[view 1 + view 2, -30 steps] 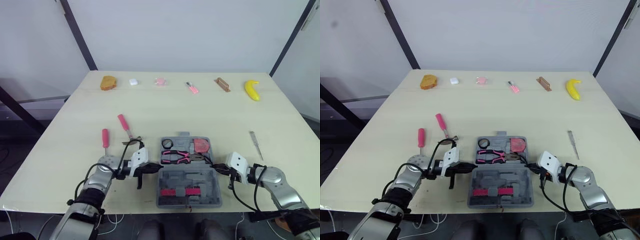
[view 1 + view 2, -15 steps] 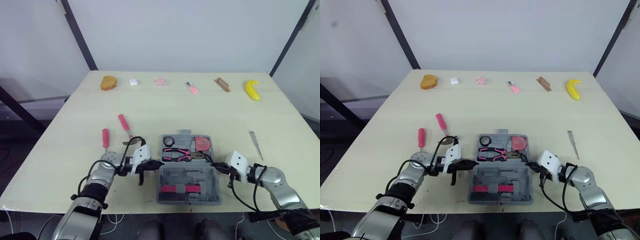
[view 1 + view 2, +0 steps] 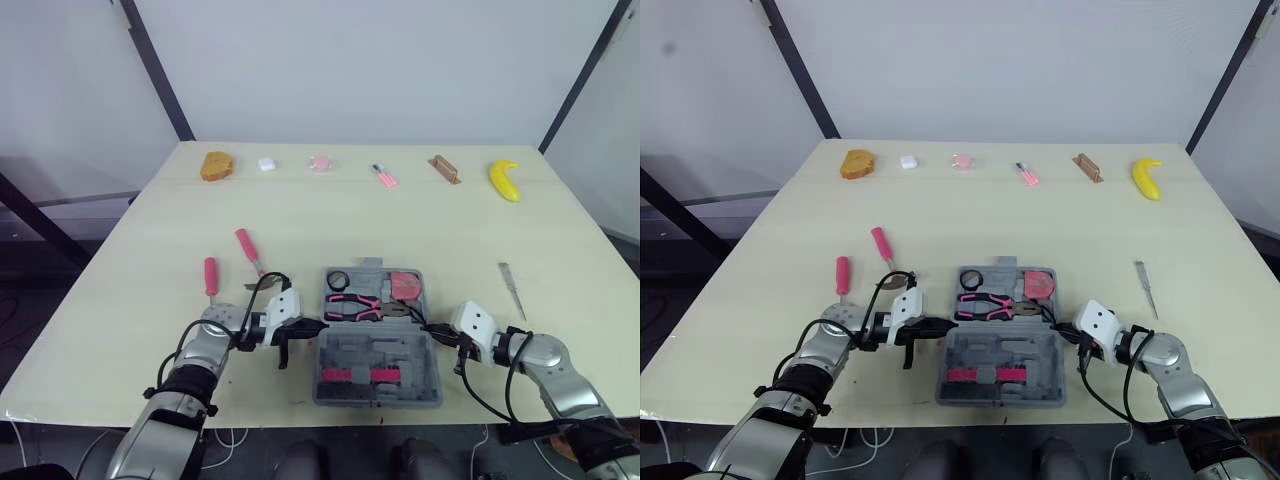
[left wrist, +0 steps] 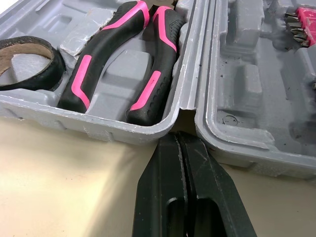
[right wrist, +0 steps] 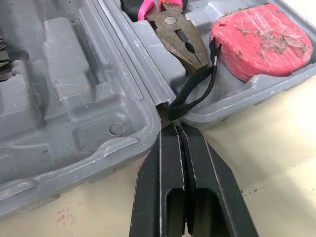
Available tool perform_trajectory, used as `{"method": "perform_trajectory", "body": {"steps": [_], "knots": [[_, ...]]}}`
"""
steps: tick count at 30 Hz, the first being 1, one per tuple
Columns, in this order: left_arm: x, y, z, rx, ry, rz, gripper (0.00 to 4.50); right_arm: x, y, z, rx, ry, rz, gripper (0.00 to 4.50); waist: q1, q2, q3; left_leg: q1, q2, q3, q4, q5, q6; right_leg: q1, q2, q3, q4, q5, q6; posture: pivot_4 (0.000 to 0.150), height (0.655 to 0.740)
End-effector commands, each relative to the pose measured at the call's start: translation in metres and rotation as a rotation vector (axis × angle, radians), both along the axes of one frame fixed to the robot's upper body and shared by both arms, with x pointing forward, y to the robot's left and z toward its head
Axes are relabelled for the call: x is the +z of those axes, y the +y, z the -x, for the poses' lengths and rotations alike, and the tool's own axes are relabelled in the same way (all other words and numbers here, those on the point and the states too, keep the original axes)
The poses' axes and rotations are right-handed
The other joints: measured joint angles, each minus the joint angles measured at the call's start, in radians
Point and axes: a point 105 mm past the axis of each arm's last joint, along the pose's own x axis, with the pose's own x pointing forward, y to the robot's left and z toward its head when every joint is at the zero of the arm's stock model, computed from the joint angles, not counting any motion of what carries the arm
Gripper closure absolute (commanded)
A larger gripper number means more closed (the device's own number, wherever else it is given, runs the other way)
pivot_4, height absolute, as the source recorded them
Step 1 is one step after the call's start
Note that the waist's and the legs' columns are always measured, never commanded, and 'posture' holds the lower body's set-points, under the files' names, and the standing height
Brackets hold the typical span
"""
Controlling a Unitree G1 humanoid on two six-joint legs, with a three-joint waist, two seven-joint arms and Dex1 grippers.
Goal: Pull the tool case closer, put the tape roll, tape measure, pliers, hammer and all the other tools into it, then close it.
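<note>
- You are looking at a pale table (image 3: 400,220) set against white walls with dark frame bars.
- One grey case (image 3: 375,350) lies open near the front edge, its two halves flat on the table.
- In the far half you can count three tools: one black tape roll (image 3: 337,283), one pair of pink-handled pliers (image 3: 355,307) and one red tape measure (image 3: 404,287).
- The near half holds two pink strips of bits (image 3: 357,377).
- One pink-handled hammer and one other pink-handled tool lie on the table left of the case, and one slim metal tool (image 3: 512,288) lies to its right.
- Along the far edge you see six small things in a row, with a banana (image 3: 504,180) at the right end.
- Your left gripper (image 4: 177,139) has its fingers pressed together, tips at the hinge notch on the case's left side.
- Your right gripper (image 5: 178,129) also has its fingers together, tips at the right-hand hinge notch, just beside the tape measure's black strap.
</note>
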Motion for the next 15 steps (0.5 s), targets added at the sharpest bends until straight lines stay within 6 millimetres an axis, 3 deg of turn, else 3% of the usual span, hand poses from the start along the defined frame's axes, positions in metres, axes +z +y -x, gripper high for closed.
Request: {"method": "perform_trajectory", "body": {"steps": [1,15], "knots": [[0.0039,-0.0089,-0.0013,-0.025,-0.029,0.014,4.50,0.0131,0.0140,-0.0025,0.047,-0.062,-0.031,4.48,0.000,0.000,0.000,0.000,0.000,0.000,0.000,0.000,0.000,0.000,0.000,0.000,0.000,0.000,0.000,0.150,0.7400],[0.0041,-0.0099,-0.0048,-0.014,-0.037,0.014,4.50,0.0144,0.0127,-0.0056,0.038,-0.078,-0.025,4.48,0.000,0.000,0.000,0.000,0.000,0.000,0.000,0.000,0.000,0.000,0.000,0.000,0.000,0.000,0.000,0.150,0.7400]]}}
